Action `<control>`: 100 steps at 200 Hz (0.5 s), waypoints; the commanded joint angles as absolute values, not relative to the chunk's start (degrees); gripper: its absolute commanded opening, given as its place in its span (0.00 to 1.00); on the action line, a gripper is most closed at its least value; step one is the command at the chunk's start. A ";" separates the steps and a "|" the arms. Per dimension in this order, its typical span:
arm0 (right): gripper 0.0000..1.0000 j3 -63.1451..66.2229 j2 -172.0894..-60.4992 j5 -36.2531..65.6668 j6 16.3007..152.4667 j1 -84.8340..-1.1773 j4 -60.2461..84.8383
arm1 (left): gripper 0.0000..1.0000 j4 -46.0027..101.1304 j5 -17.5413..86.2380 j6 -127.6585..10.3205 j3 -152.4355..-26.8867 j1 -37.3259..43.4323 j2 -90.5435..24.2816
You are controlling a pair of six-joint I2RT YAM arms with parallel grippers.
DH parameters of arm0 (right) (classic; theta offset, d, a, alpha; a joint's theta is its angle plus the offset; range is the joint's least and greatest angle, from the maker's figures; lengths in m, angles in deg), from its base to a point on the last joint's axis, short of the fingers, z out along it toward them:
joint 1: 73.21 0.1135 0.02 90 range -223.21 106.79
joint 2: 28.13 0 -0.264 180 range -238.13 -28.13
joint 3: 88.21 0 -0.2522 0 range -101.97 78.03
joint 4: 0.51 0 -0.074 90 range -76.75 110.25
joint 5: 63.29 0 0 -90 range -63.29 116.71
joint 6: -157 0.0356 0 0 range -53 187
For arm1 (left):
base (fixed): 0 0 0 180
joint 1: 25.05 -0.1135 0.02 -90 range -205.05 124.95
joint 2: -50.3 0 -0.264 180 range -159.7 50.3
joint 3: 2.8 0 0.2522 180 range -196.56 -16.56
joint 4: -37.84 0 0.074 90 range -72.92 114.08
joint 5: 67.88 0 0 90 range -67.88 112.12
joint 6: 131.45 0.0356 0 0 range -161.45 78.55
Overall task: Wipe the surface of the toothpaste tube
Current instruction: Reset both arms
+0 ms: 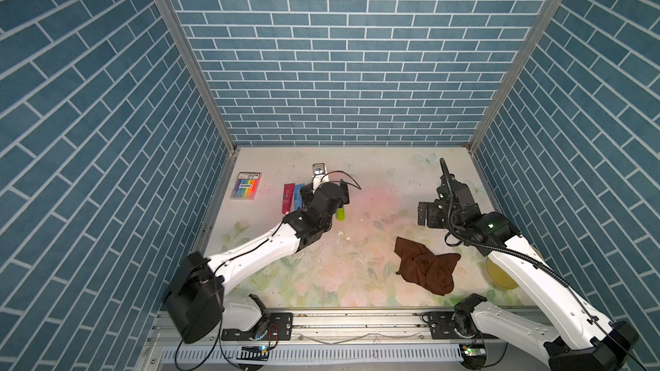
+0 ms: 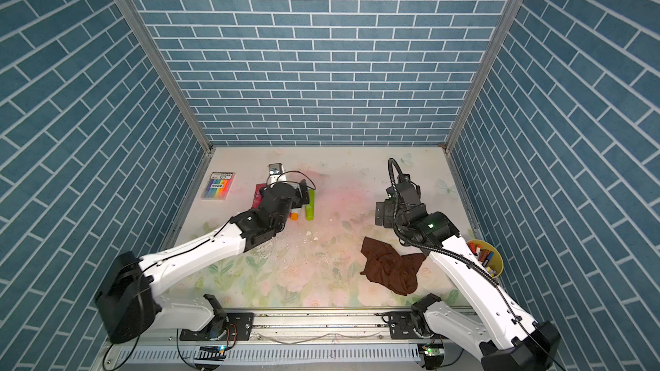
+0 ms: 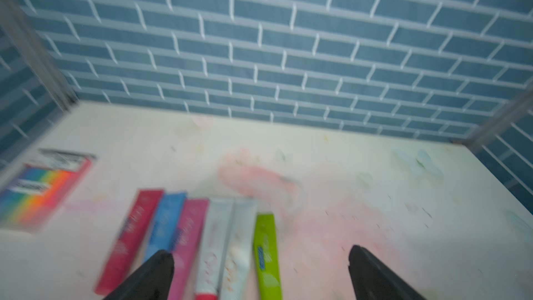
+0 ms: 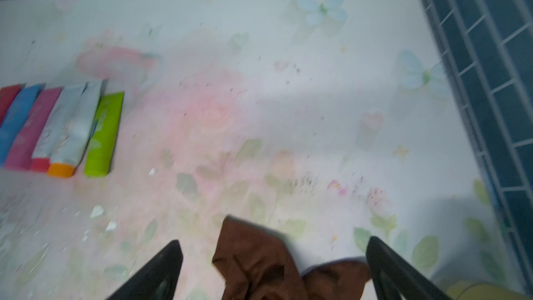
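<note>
Several toothpaste tubes lie side by side on the floral table: red, blue, pink, two white ones and a green one at the end of the row. My left gripper hovers well above the row, open, with nothing between its fingers; in a top view the arm hides most of the tubes. A crumpled brown cloth lies on the table at the right. My right gripper is open above and behind the cloth, apart from it.
A rainbow-printed box lies at the back left. A yellow cup of pens sits by the right wall under the right arm. White crumbs dot the middle. Tiled walls close three sides.
</note>
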State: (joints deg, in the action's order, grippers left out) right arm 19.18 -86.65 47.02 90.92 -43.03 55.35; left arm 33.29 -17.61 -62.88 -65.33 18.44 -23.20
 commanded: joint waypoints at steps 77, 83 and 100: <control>0.99 42.57 -93.22 48.46 70.78 -64.71 11.51 | 1.00 84.53 -8.86 -42.86 -19.81 -10.90 -7.82; 0.99 43.66 -93.37 50.51 71.05 -65.08 9.79 | 1.00 85.99 -7.83 -42.51 -19.24 -11.67 -8.64; 0.99 45.42 -94.15 49.72 72.45 -66.13 6.75 | 1.00 90.14 -5.36 -41.52 -18.21 -12.56 -12.33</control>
State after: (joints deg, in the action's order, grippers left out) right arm 43.83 -93.76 47.33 77.09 -65.02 19.97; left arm 75.98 -11.51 -44.15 -19.10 -11.11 -9.16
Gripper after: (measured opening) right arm 0.987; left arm 0.997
